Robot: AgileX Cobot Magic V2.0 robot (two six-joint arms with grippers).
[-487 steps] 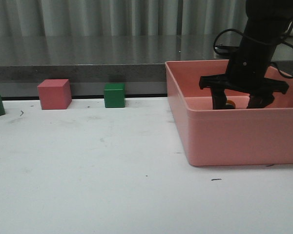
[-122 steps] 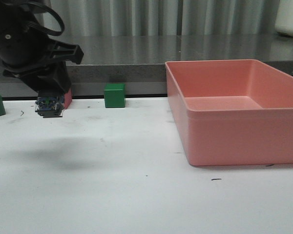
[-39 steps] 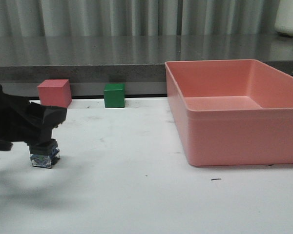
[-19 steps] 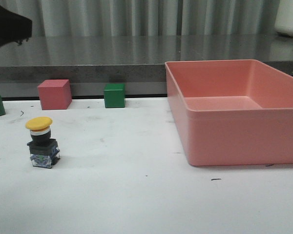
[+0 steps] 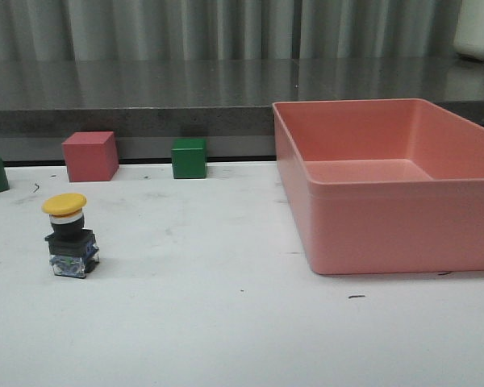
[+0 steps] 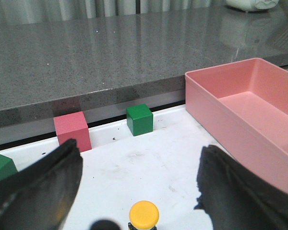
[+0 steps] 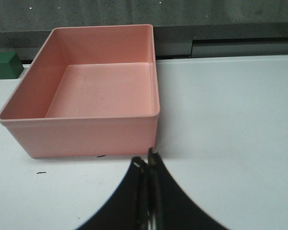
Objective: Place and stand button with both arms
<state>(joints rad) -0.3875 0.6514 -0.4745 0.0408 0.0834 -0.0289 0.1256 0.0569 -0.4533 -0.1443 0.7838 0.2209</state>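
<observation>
The button (image 5: 68, 235) stands upright, yellow cap up, on the white table (image 5: 226, 322) at the near left, touching nothing. Behind it sit a pink cube (image 5: 90, 156) and a green cube (image 5: 189, 157); the pink bin (image 5: 387, 218) lies well right. The left gripper (image 6: 139, 191) is spread wide above the button; the right gripper (image 7: 148, 165) has its jaws pressed together.

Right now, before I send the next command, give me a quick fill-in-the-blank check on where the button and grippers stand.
1. The button stands upright on the white table with its ____ cap on top.
2. The pink bin holds ____.
3. The left gripper is ____, its fingers apart, clear of the button.
4. The right gripper is ____.

Missing words: yellow; nothing; open; shut
</observation>
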